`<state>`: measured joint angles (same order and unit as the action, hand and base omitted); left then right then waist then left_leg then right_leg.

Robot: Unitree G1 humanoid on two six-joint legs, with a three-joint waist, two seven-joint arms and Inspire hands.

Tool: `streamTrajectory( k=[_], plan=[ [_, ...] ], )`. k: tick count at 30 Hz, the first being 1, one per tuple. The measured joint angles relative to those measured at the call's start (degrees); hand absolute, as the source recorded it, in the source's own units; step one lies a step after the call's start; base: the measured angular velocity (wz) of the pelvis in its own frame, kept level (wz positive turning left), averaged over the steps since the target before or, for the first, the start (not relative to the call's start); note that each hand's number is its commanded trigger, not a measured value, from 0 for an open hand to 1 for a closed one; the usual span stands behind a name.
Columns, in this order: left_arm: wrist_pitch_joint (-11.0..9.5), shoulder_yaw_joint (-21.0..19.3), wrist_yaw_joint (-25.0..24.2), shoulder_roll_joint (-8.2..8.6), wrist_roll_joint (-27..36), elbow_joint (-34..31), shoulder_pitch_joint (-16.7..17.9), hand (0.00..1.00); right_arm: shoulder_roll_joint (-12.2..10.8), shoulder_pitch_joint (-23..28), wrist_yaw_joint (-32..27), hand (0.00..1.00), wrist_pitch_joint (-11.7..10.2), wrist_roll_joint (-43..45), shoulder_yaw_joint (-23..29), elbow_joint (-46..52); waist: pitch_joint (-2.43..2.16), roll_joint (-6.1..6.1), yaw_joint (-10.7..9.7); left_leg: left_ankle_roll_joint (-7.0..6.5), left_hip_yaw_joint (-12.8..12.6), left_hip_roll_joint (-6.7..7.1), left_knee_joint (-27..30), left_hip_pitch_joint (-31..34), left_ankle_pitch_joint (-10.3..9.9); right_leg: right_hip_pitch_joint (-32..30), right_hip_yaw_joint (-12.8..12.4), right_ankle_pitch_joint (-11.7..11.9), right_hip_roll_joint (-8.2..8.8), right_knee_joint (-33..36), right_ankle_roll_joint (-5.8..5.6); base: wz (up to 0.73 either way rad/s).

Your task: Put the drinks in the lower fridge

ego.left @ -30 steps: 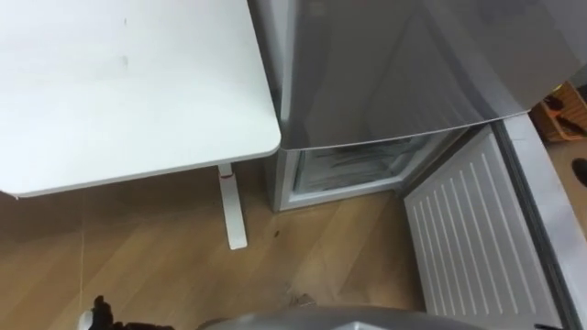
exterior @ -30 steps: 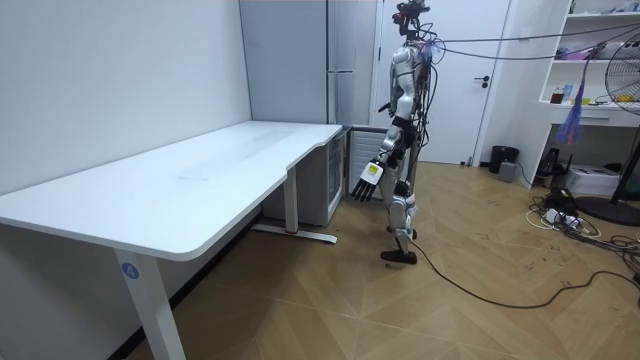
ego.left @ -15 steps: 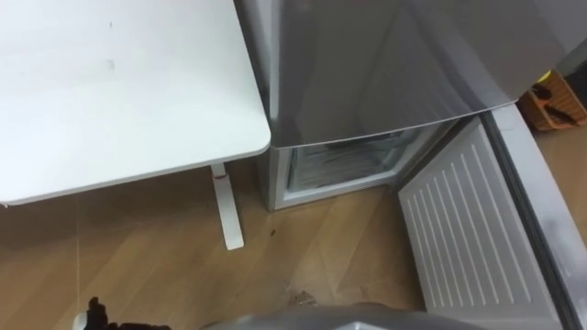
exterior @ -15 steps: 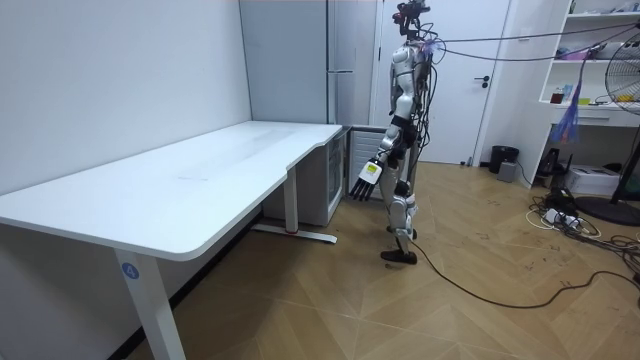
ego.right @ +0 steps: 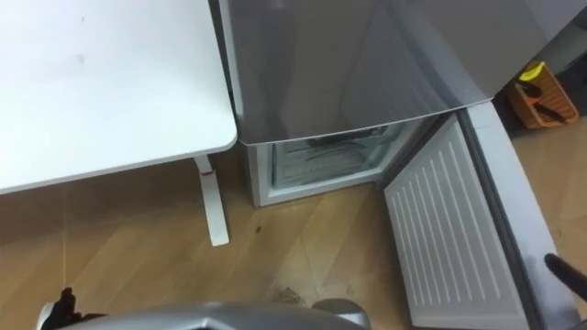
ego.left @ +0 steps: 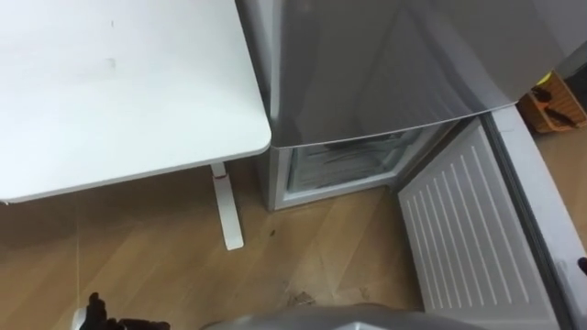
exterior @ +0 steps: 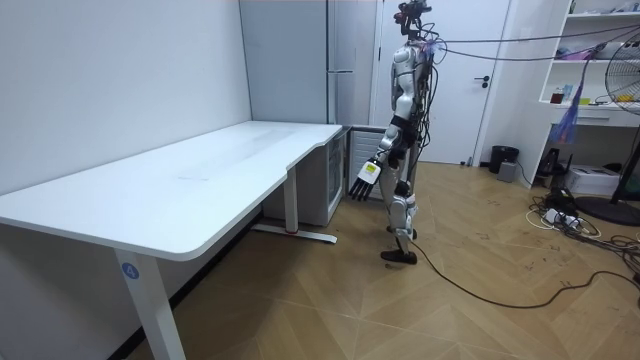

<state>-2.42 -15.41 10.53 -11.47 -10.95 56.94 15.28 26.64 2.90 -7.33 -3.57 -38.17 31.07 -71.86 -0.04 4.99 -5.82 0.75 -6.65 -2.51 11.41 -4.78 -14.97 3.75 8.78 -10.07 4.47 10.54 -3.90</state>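
- Grey metal is seen on the tall fridge [ego.left: 385, 64], and the robot is stood right in front of it.
- At the bottom of the fridge, the lower fridge [ego.left: 344, 167] is found open. Its door [ego.left: 468, 243], white and ribbed on the inside, is swung out to the right of the fridge.
- Just left of the fridge a white table [ego.left: 119, 82] is set, with its corner close to the fridge's side.
- The left hand [exterior: 365, 181] is hung low in front of the fridge. Its fingers are straight and spread wide, and nothing is held in it.
- The right hand [ego.right: 561, 269] is seen as a dark tip by the open door of the fridge. Whether it is open or closed cannot be told.
- Where the drinks are cannot be told. None is held in the left hand.
- The drinks are likely to be bottles or cans: hard, smooth, a bit heavy when full, and maybe slippery.
- Each one is best taken round the middle of its body and kept standing up. It should be set down softly, since glass could break and a thin can could be dented.
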Motion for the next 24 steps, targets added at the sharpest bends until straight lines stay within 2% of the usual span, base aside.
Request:
streamTrajectory(
  k=[1, 2, 12, 15, 19, 24],
  plan=[
    [0.0, 0.0, -0.03, 0.06, 0.0, 0.0, -0.15, 0.0, -0.44, 0.16, 0.04, 0.0, -0.01, 0.0, 0.01, -0.03, 0.17, 0.02, -0.06, 0.0, 0.31, 0.0, -0.04, 0.0, 0.0, 0.07, 0.07, 0.02, -0.03, 0.0, 0.03, 0.05],
    [0.0, -0.06, -0.03, 0.03, -0.01, 0.0, -0.24, 0.0, -0.88, 0.48, 0.2, 0.0, 0.0, 0.04, 0.03, -0.1, 0.01, -0.18, -0.09, 0.01, 0.61, 0.0, -0.04, 0.01, 0.0, 0.11, 0.07, 0.05, -0.1, 0.0, 0.07, 0.04],
    [-0.03, 0.0, 0.05, -0.04, -0.03, 1.44, -1.24, 0.0, -4.15, 2.63, 3.22, 0.0, -0.29, -0.41, -0.95, 0.03, -0.08, -0.56, 0.41, 0.06, 0.6, -0.14, 0.32, 0.11, -0.01, -0.12, -0.01, 0.14, -0.28, -0.02, 0.2, -0.01],
    [-0.04, 0.07, 0.09, -0.05, -0.05, 3.91, -2.34, 0.0, -4.67, 2.64, 4.52, 0.0, -0.69, -0.23, -1.43, -1.28, -0.11, -0.76, 0.63, 0.06, 0.62, -0.19, 0.32, 0.09, -0.01, -0.07, -0.09, 0.23, -0.37, -0.12, 0.24, 0.0],
    [-0.15, 1.42, 0.19, -0.2, -0.04, 6.25, -3.78, 0.0, -6.09, 2.66, 6.29, 0.0, -0.76, -1.63, -2.74, -1.67, -0.09, -0.82, 0.78, 0.08, 0.52, -0.21, 0.34, 0.12, 0.01, -0.44, -0.43, 0.3, -0.47, 0.02, 0.33, -0.08],
    [-0.25, 2.78, 0.09, -0.22, -0.98, 6.64, -3.86, 0.0, -6.33, 2.6, 9.8, 0.0, -0.83, -1.66, -7.48, -1.17, 0.0, -1.07, 1.45, 0.07, 0.13, -0.34, 0.06, 0.16, 0.0, -0.93, -0.45, 1.1, -0.66, -0.04, 0.46, -0.12]
  ],
)
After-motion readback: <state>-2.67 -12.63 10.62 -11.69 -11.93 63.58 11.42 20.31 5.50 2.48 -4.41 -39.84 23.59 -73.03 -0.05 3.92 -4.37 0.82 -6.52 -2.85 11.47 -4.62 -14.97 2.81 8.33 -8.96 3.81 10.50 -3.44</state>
